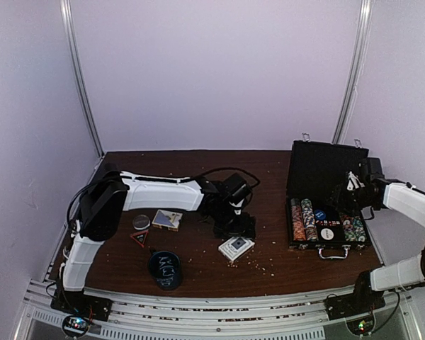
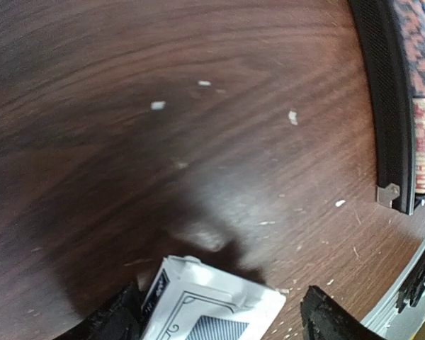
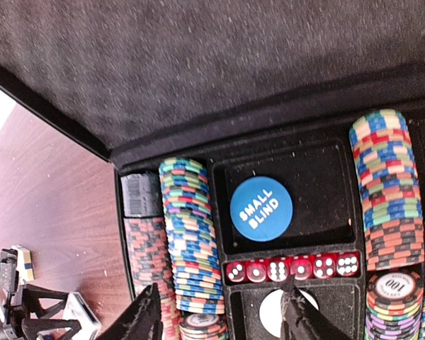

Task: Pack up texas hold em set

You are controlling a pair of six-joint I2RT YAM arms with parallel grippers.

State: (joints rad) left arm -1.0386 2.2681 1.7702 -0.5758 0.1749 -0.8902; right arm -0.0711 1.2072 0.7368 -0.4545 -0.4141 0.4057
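Top external view: left tool (image 2: 223,294), released, straddles a card deck (image 1: 236,247) at centre frame on the desk (image 1: 269,177). Next it likely must clench and carry it to the open case (image 1: 328,170), right of frame. Right tool (image 3: 221,287) hovers released over the chips (image 3: 188,234), possibly blocking. Dark cup (image 1: 165,268) sits below-left.

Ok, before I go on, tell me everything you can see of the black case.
The case is black and open, sitting flat on the right side of the brown table. Its lid, lined in what looks like dark felt, stands upright at the far edge. A metal handle sticks out at the near edge. Inside lie rows of multicoloured chips, a blue SMALL BLIND button and red dice. The right hand hovers over it, open, touching nothing visible.
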